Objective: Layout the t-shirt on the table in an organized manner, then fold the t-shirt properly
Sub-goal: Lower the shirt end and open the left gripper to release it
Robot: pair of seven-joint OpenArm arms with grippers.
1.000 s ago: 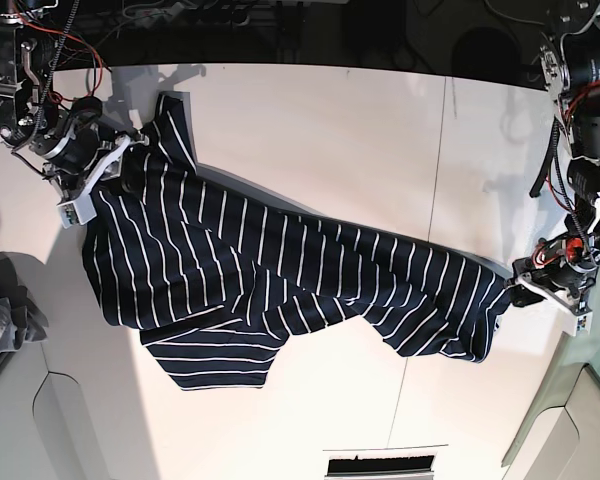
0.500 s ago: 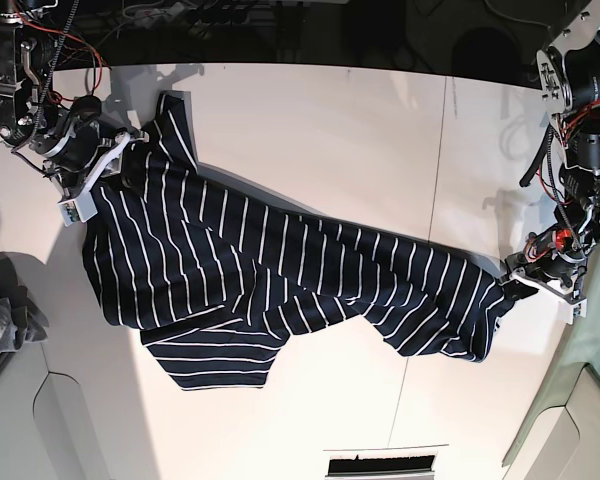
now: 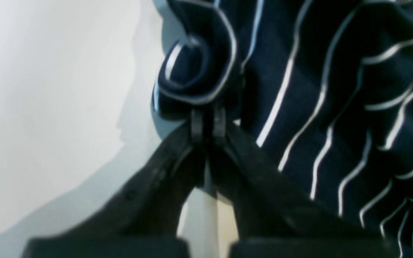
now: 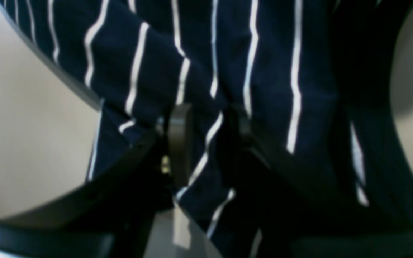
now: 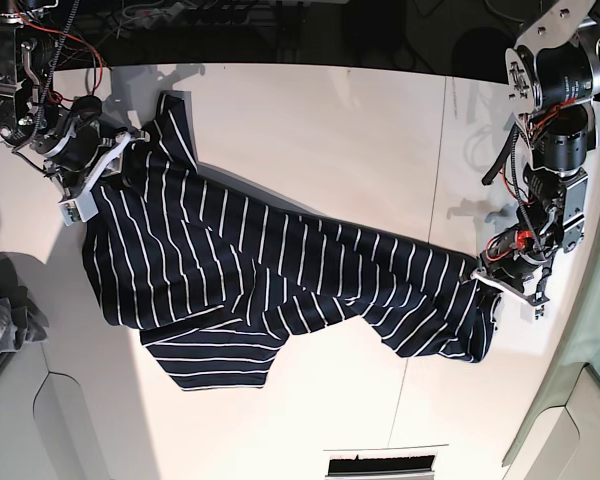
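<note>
Both pincers pinch the striped t-shirt, which lies rumpled across the desk.

The t-shirt sprawls in a crooked band over the white desk, still bunched and part folded on itself, so the laying-out looks unfinished. The left pincer is clamped tight on a curled edge of cloth at one end of the shirt; the right pincer at the opposite end has a fold of fabric between its fingers, jaws partly closed around it. To spread the shirt well, I would draw the two held ends apart, level and slowly (a jerk could slip that thin curled edge free), keeping the cloth low over the desk so the doubled middle slides flat.
</note>
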